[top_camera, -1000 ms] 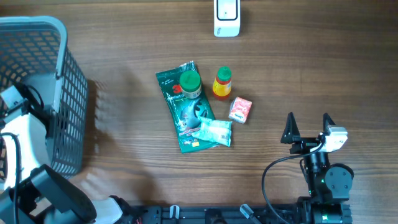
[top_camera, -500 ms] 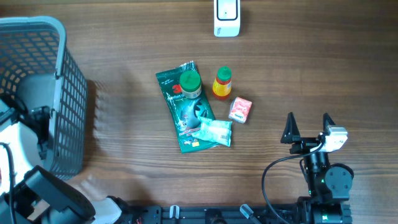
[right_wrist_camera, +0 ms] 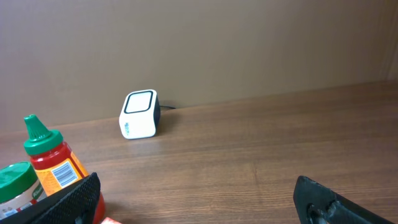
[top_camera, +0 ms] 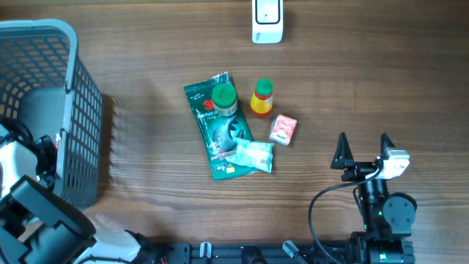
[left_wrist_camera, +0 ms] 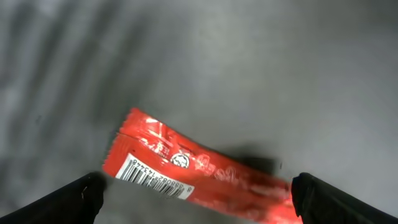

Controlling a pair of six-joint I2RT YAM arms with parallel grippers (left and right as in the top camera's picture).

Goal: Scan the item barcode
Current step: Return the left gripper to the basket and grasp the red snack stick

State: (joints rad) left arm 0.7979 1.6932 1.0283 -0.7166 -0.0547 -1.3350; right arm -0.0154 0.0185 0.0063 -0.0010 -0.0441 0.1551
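— Far left?
— There, a grey plastic mesh basket. Inside, left gripper, jaws wide apart and empty, just above a red foil packet, barcode up.
— Middle, right?
— First a green pouch, then a green-capped red sauce bottle, with a white box scanner at the far edge. Right gripper spread wide, holding nothing.

On your wooden table you find a grey basket at the left, a white scanner at the far edge, and centrally a green packet, a red bottle and a small box.
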